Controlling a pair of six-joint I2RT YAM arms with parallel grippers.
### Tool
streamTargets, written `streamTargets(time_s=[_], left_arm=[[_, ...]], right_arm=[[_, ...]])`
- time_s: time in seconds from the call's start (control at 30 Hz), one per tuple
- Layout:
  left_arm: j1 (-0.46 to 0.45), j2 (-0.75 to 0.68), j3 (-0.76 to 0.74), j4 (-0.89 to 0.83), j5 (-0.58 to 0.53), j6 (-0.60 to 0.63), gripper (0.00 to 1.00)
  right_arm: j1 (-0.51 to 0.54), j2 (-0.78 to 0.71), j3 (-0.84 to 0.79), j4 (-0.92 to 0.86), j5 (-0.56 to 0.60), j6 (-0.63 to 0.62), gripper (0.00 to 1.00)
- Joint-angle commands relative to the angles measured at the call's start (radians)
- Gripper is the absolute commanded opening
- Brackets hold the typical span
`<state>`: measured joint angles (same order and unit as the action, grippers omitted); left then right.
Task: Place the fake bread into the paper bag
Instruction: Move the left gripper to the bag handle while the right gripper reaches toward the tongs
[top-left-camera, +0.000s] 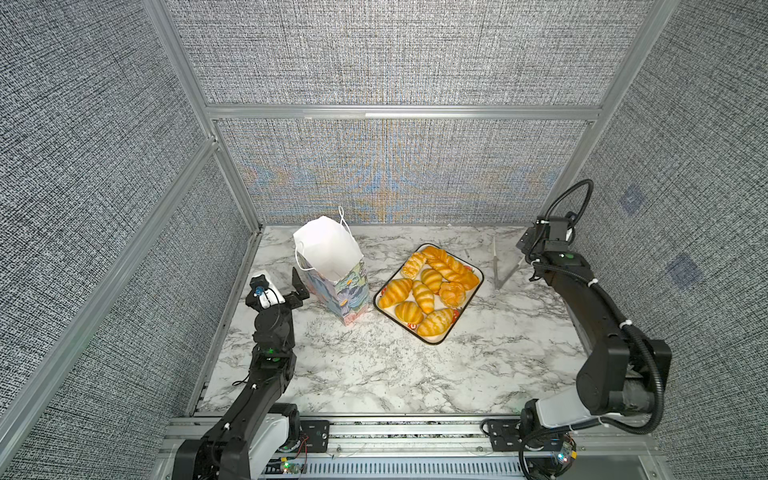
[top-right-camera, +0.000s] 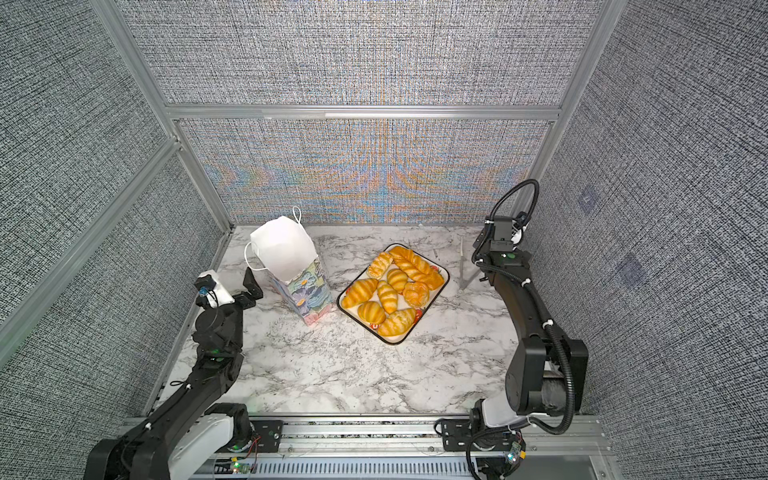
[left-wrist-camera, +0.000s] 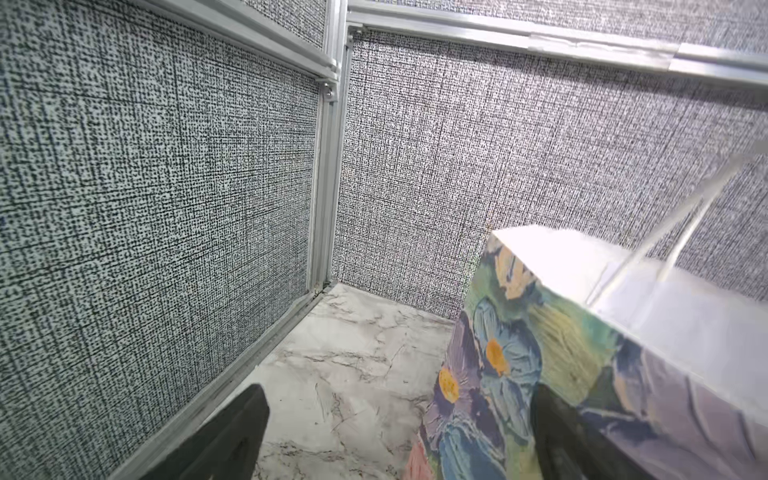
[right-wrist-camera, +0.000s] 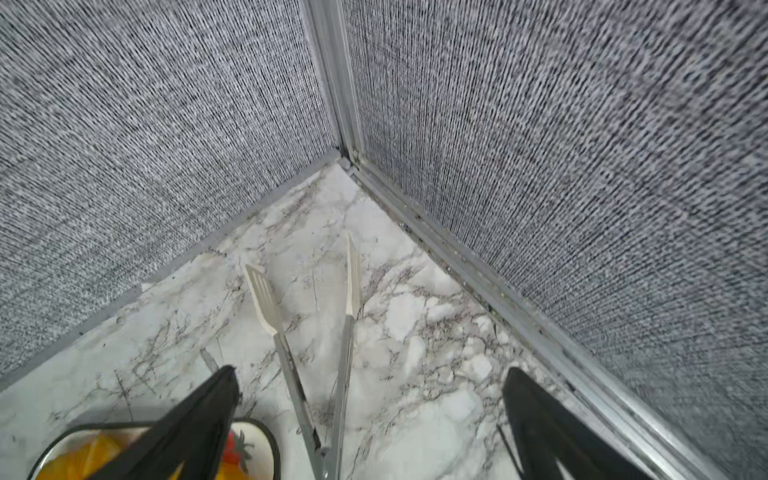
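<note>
On the marble tabletop (top-left-camera: 374, 374), the paper bag (top-left-camera: 328, 249) stands upright and open at the back left. Just to its right, the fake bread (top-left-camera: 428, 291) lies piled on a black-rimmed tray (top-left-camera: 376, 302). Beside the bag's left wall hovers the left gripper (top-left-camera: 300, 289), jaws spread wide and holding nothing, one jaw close to the floral print; near the back right corner the right gripper (right-wrist-camera: 372, 370) hangs over white tongs (right-wrist-camera: 286, 353), jaws likewise spread and empty.
</note>
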<state>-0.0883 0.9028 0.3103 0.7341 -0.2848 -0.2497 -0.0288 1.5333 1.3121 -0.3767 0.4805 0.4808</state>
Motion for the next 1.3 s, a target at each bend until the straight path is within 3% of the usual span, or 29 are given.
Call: streamTargets(time_s=[0.0, 0.17, 0.33, 0.57, 0.73, 0.93, 1.07, 1.13, 1.27], left_arm=[[-0.001, -0.029, 0.106, -0.285, 0.031, -0.156, 0.99], [-0.001, -0.049, 0.335, -0.641, 0.047, -0.235, 0.99], [0.000, -0.086, 0.481, -0.797, 0.046, -0.171, 0.99], [-0.001, 0.049, 0.708, -0.923, 0.282, -0.029, 0.99], [-0.001, 0.107, 0.747, -0.983, 0.396, 0.014, 0.99], [-0.001, 0.069, 0.687, -0.987, 0.399, 0.037, 0.98], [0.000, 0.059, 0.624, -0.956, 0.435, 0.039, 0.85], [0.000, 0.049, 0.599, -0.942, 0.435, 0.053, 0.71], [-0.001, 0.030, 0.575, -0.938, 0.329, 0.025, 0.41]], right_arm=[[0.004, 0.027, 0.017, -0.142, -0.059, 0.049, 0.99], [0.004, 0.076, 0.036, -0.128, -0.066, 0.050, 0.99], [0.005, 0.118, 0.083, -0.141, -0.093, 0.051, 0.99], [0.004, 0.222, 0.190, -0.284, -0.139, 0.057, 0.99], [-0.006, 0.231, 0.165, -0.282, -0.172, 0.029, 0.99], [-0.020, 0.241, 0.150, -0.265, -0.247, 0.012, 0.99], [-0.033, 0.303, 0.186, -0.290, -0.319, 0.016, 0.99], [-0.033, 0.331, 0.209, -0.307, -0.336, 0.018, 0.99], [-0.034, 0.345, 0.210, -0.295, -0.365, 0.030, 0.99]])
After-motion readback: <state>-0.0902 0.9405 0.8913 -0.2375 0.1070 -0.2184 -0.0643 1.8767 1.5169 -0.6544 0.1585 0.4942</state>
